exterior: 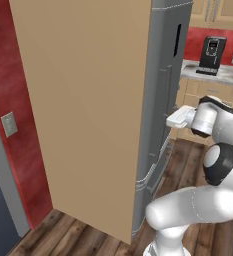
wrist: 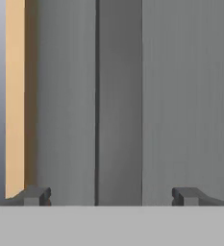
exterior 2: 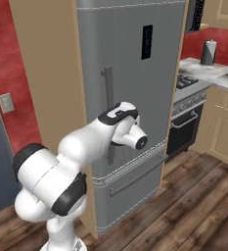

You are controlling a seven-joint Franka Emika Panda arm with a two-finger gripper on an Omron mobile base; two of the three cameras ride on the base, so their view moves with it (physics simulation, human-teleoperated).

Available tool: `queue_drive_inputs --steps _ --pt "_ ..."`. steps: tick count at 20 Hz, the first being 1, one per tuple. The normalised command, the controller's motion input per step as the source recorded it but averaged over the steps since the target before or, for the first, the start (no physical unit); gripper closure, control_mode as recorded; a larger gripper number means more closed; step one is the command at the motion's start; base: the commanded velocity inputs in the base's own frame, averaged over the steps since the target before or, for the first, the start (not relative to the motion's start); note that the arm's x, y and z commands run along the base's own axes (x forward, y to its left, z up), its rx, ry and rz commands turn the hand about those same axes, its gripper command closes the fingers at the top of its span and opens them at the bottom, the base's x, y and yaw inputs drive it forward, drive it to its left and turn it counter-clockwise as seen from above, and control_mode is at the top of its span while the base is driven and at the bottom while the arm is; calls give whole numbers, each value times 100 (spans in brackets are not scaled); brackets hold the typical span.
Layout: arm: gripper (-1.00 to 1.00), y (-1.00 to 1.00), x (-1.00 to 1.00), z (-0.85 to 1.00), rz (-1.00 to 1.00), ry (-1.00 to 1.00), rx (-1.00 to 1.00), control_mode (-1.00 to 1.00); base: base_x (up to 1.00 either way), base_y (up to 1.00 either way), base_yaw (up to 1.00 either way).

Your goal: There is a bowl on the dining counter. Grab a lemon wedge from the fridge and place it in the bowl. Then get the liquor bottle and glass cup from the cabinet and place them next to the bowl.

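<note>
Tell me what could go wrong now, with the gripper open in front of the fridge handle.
1. In the hand view the handle sits right of centre between the open gripper fingertips; closing now may give an uneven grip.
2. The fridge is closed, with a wood panel tight beside it; the arm could bump that panel when pulling.

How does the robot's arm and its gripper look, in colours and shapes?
The arm is made of rounded, glossy white segments joined by dark grey to black joint bands and caps. A black strip runs along the top of its wrist segment. No loose cables show. The gripper has two small dark grey finger tips, blocky with a stepped inner edge.
</note>
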Motion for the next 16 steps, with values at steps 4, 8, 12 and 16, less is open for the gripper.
queue_drive_inputs --steps 4,8,12,16 --pt "-100 1 28 0 1 0 0 -100 0 0 0" --pt "-100 7 25 -1 1 0 0 -100 0 0 0" --pt "-100 26 24 -5 1 0 0 -100 0 0 0" --pt "-100 32 28 -3 1 0 0 -100 0 0 0"
